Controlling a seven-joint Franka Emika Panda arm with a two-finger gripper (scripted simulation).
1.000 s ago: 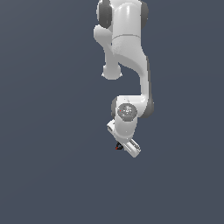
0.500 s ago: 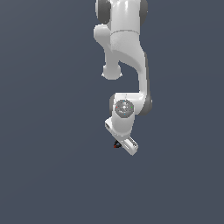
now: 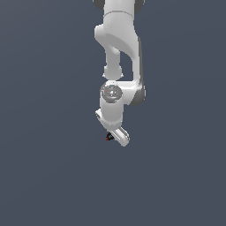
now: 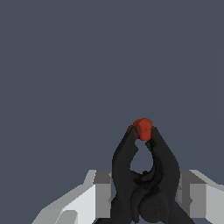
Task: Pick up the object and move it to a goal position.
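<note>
Black clamp (image 4: 144,179) sits pinched between the gripper (image 4: 144,197) fingers, red tip (image 4: 142,128) projecting ahead; its thin prongs could twist loose during transport.

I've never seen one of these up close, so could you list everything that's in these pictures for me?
Clamp-like object: one, black with a small red-orange tip, sitting between the gripper's fingers in the wrist view; a tiny dark speck under the hand in the exterior view.
Ground surface: one, plain dark grey-blue, filling the background of both views.
Robot arm: one, white with grey joints, coming in from the top of the exterior view.
Gripper: one, white and grey fingers on either side of the object; whether they press on it cannot be told.
</note>
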